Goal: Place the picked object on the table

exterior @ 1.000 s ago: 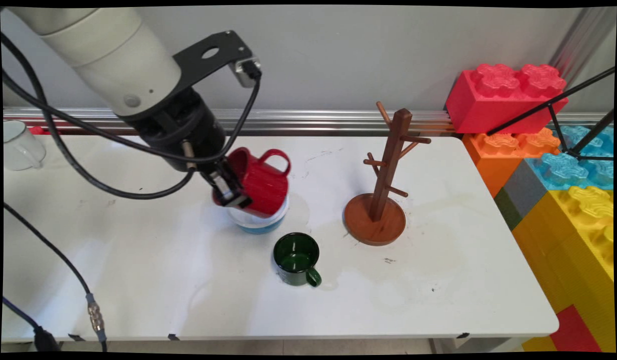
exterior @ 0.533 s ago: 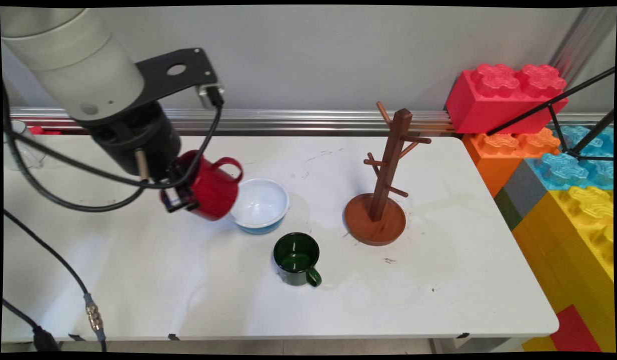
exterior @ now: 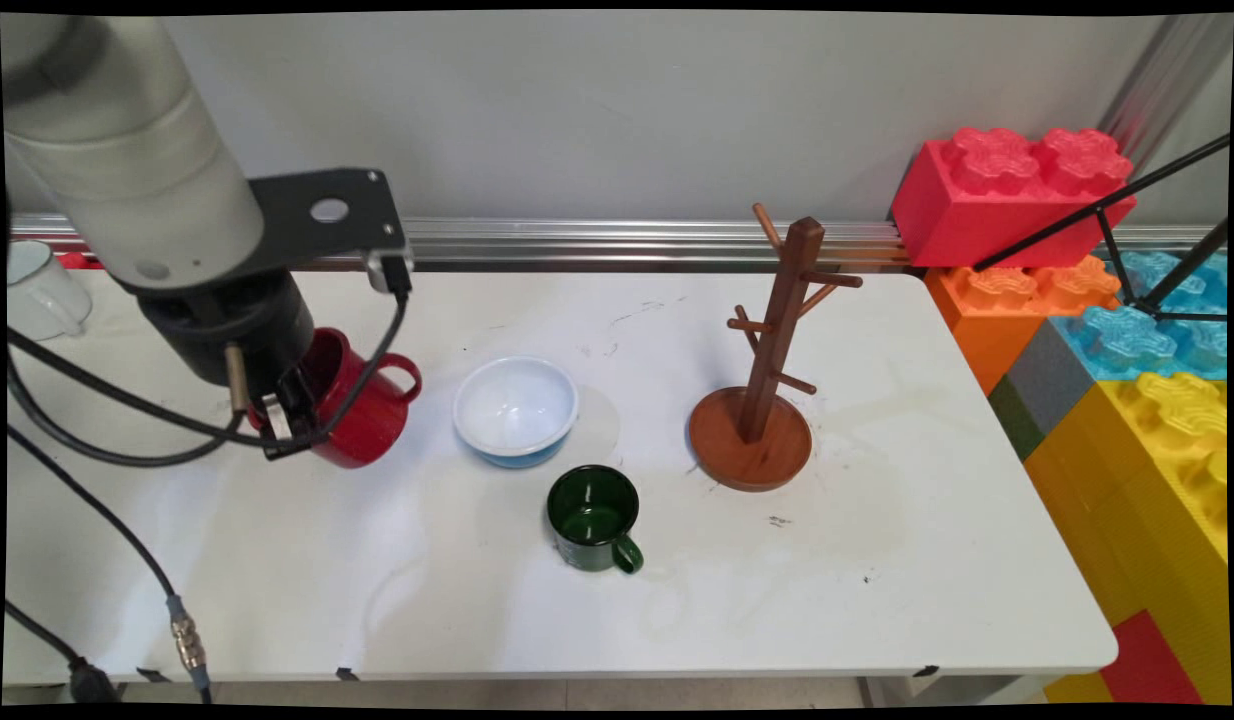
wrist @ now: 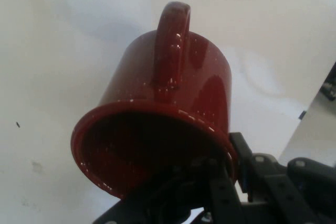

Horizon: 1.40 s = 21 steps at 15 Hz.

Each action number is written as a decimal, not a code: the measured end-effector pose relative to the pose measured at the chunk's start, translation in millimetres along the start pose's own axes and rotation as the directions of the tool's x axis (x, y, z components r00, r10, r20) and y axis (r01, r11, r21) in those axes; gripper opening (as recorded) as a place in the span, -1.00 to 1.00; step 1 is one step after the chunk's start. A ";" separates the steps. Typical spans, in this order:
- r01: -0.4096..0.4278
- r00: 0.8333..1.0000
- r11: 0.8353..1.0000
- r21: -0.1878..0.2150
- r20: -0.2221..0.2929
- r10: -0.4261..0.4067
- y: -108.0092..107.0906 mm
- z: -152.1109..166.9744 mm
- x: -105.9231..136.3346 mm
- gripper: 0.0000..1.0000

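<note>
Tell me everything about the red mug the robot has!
The red mug is glossy, like enamelled metal, with tiny pale specks and a loop handle on its side. It is tilted, mouth turned up toward the arm, handle toward the white and blue bowl. The gripper pinches its rim, one finger inside and one outside. It is low over the white table; whether it touches is unclear.

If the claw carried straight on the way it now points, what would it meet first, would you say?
Probably the bare white table: the claw, shut on the red mug's rim, points down at it. The mug's base would likely touch first; its height is unclear.
</note>
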 end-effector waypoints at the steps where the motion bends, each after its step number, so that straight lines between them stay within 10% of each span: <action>1: -0.013 1.000 1.000 0.001 0.012 0.013 2.4 5.2 3.4 -1.00; 21: -0.095 0.986 0.994 -0.052 0.132 0.101 51.2 101.5 73.6 -1.00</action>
